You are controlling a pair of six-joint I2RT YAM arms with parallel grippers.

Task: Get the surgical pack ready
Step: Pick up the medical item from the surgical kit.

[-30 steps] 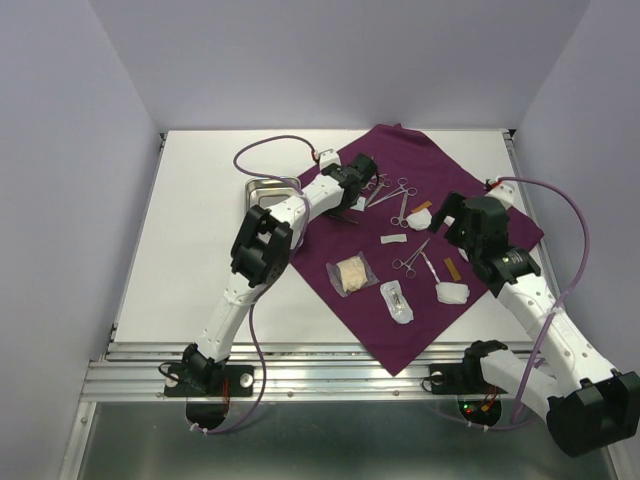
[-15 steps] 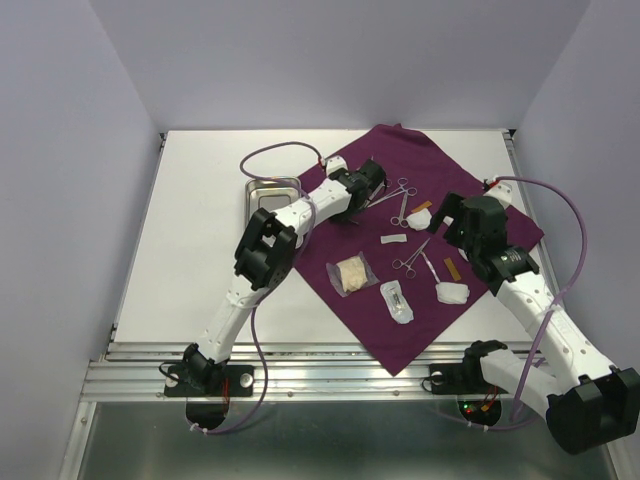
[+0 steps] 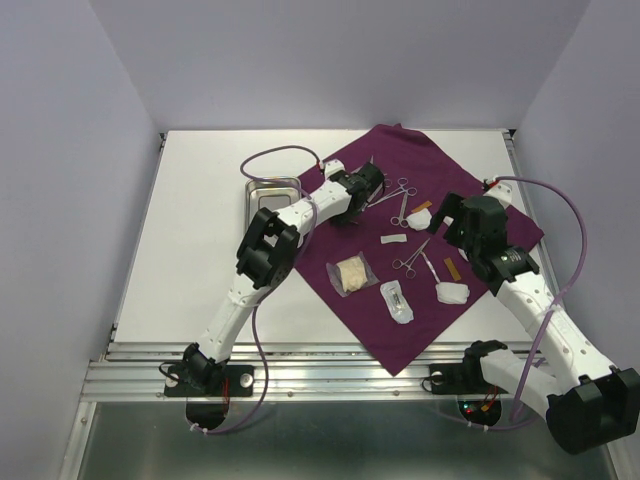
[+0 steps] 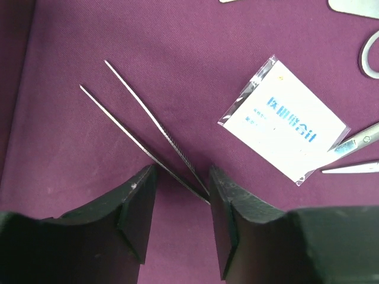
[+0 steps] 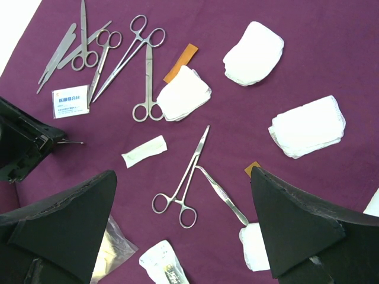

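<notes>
The plum-purple cloth [image 3: 400, 320] lies spread on the table's right half, with instruments, gauze and packets on it. My left gripper [image 3: 372, 181] is at the cloth's far left corner. In the left wrist view it [image 4: 182, 183] is open, low over the cloth, its jaws either side of the joined end of thin steel forceps [image 4: 142, 124]. A white printed packet [image 4: 283, 121] lies beside it. My right gripper [image 3: 448, 220] is wide open and empty, above a ring-handled clamp [image 5: 188, 177]. The steel tray [image 3: 262, 188] sits off the cloth at the left.
On the cloth are scissors and clamps [image 5: 142, 65], several white gauze pads [image 5: 253, 53], a clear packet of gauze [image 3: 352, 275] and a clear packet [image 3: 397, 302]. A purple cable [image 3: 270, 150] loops over the table behind the tray. Walls close in the back and sides.
My left gripper has moved slightly right along the cloth's far corner. In the last half second it barely moved. The right arm has not moved.
</notes>
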